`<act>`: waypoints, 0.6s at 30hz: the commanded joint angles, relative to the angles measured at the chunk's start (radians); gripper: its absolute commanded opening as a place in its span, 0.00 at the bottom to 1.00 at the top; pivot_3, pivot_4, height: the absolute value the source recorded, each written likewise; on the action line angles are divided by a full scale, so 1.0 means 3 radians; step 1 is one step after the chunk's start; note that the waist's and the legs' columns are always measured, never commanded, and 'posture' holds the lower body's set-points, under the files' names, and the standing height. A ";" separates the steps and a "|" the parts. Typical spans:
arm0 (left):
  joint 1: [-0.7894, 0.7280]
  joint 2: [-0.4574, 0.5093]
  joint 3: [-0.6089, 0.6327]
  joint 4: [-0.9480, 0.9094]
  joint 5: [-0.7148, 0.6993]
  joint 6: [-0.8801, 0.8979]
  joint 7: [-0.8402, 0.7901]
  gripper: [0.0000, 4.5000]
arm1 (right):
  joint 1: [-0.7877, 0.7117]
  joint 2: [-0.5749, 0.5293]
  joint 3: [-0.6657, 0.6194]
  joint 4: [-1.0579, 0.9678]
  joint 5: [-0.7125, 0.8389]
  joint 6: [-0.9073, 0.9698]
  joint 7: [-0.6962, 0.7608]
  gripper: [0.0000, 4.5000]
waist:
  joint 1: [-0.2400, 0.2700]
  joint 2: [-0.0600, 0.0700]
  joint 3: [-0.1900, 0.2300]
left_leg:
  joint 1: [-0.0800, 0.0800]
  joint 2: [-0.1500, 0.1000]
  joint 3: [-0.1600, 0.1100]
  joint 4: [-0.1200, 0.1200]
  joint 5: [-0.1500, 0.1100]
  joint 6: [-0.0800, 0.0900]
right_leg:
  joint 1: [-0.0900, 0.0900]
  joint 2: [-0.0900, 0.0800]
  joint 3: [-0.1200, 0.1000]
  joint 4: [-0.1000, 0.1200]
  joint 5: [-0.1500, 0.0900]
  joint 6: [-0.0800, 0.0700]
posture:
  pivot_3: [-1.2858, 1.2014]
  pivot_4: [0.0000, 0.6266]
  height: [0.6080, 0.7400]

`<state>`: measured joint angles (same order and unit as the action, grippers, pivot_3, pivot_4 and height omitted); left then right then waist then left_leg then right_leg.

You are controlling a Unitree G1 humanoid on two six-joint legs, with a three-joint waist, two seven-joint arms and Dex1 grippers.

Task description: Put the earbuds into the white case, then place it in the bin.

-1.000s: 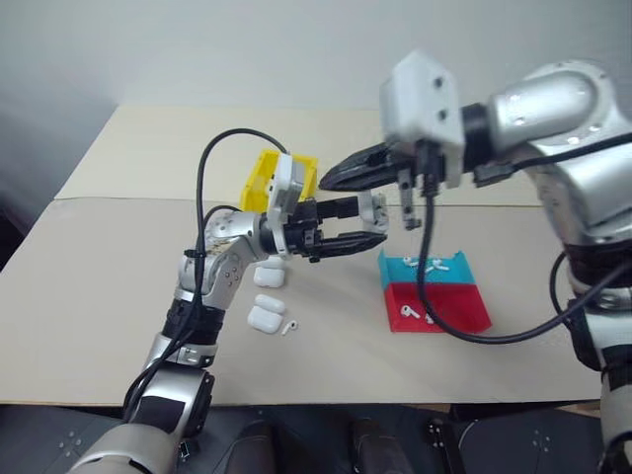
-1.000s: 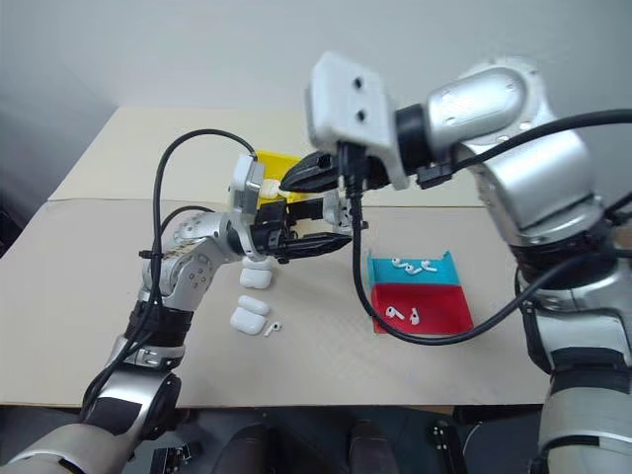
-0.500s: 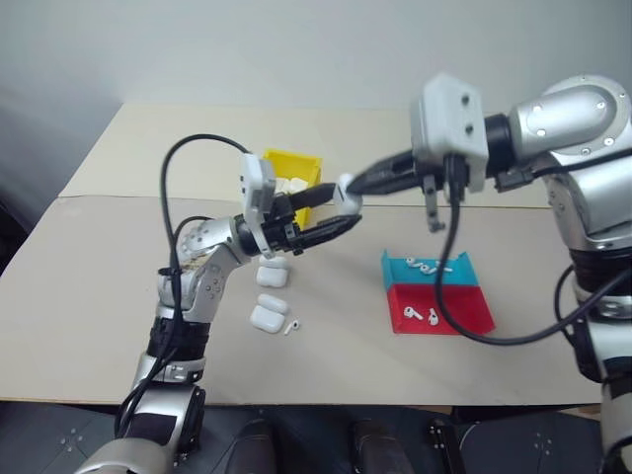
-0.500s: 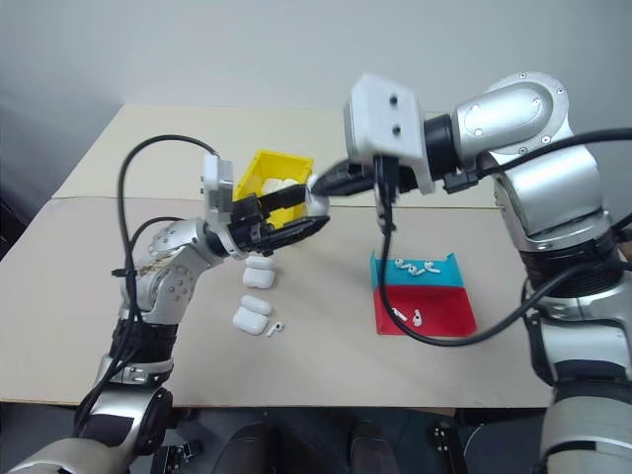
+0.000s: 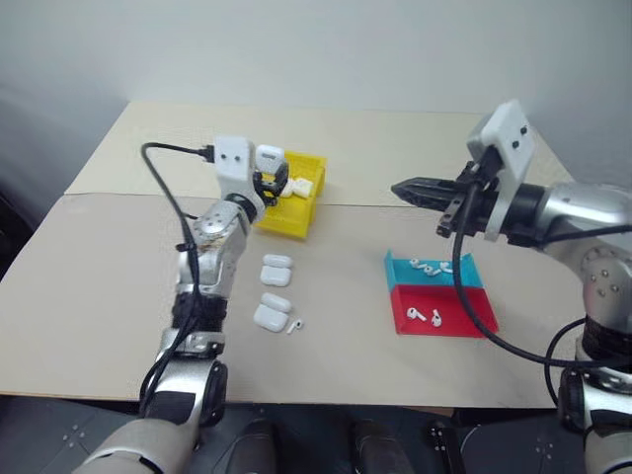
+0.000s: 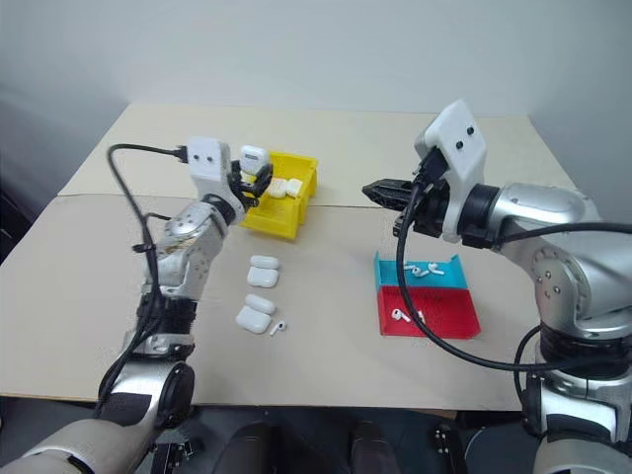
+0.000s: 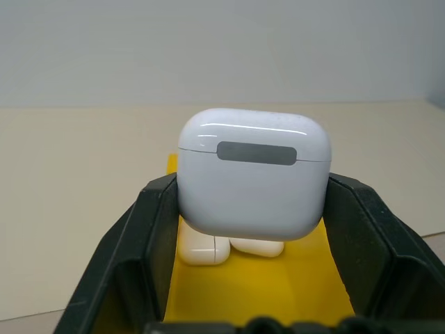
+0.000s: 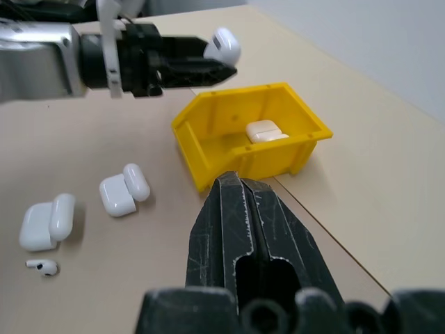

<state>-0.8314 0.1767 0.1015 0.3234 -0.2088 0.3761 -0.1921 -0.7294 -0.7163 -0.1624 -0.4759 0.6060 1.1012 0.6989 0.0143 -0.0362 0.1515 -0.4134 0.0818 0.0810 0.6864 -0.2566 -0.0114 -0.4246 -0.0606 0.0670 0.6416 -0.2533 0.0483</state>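
- My left gripper point(image 7: 254, 209) is clamped on the small glossy white rounded case point(image 7: 254, 174), its lid down, one black finger on each flank.
- In the head views I have that case up above the near-left corner of the bright yellow plastic bin point(image 5: 292, 219), not yet inside; at least two white cases point(image 8: 263, 131) already lie on the bin floor.
- The relation that counts: the bin's open cavity lies just ahead of and below the left fingers, with the case over the rim nearest that arm. I judge a short reach forward before letting go; dropped here, it could catch the wall and tumble onto the beige cardboard table point(image 5: 99, 286).
- The case sits upright in the grip, its long axis across the fingers.
- My right gripper point(image 5: 400, 188) has its fingers pressed together on nothing, hanging well apart from the bin, above the flat teal tray point(image 5: 429, 269) and flat red tray point(image 5: 446, 312).
- Loose tiny white stemmed earbuds point(image 5: 427, 266) lie in both trays; two open cases point(image 5: 276, 270) and one earbud point(image 5: 293, 326) rest on the table beside the left arm.
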 commanded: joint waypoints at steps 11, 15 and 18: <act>-0.0455 0.0017 -0.0099 0.0779 0.0233 -0.0650 -0.0222 1.00 | 0.0177 -0.0011 -0.0209 -0.0367 0.0326 0.0139 -0.0377 0.00 | -0.0022 0.0000 0.0000 | -0.0006 -0.0001 -0.0001 -0.0004 -0.0001 0.0002 | -0.0001 0.0000 -0.0002 0.0002 0.0001 0.0002 | 0.52 0.24 1.00; -0.0103 0.0313 -0.0032 0.0061 0.0032 -0.0468 -0.0651 1.00 | 0.0263 -0.0018 -0.0169 -0.0358 0.0311 -0.0024 -0.0342 0.00 | -0.0043 0.0000 0.0000 | -0.0006 0.0000 -0.0001 -0.0005 0.0000 0.0001 | -0.0001 0.0000 -0.0002 0.0003 0.0001 0.0002 | 0.52 0.24 1.00; 0.0266 0.0623 -0.0020 -0.0617 -0.0129 -0.0275 -0.0985 1.00 | 0.0366 -0.0056 -0.0089 -0.0330 0.0209 -0.0261 -0.0262 0.00 | -0.0054 0.0000 0.0000 | -0.0005 0.0002 0.0000 -0.0005 0.0001 -0.0001 | -0.0002 0.0000 -0.0002 0.0006 0.0001 0.0002 | 0.52 0.24 1.00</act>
<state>-0.7704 0.3363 0.0819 0.2734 -0.2048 0.2730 -0.4321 -0.6243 -0.7190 -0.1807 -0.5570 0.6851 1.0909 0.6036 -0.0018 -0.0361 0.1514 -0.4149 0.0822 0.0809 0.6848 -0.2563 -0.0119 -0.4249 -0.0607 0.0665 0.6435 -0.2530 0.0489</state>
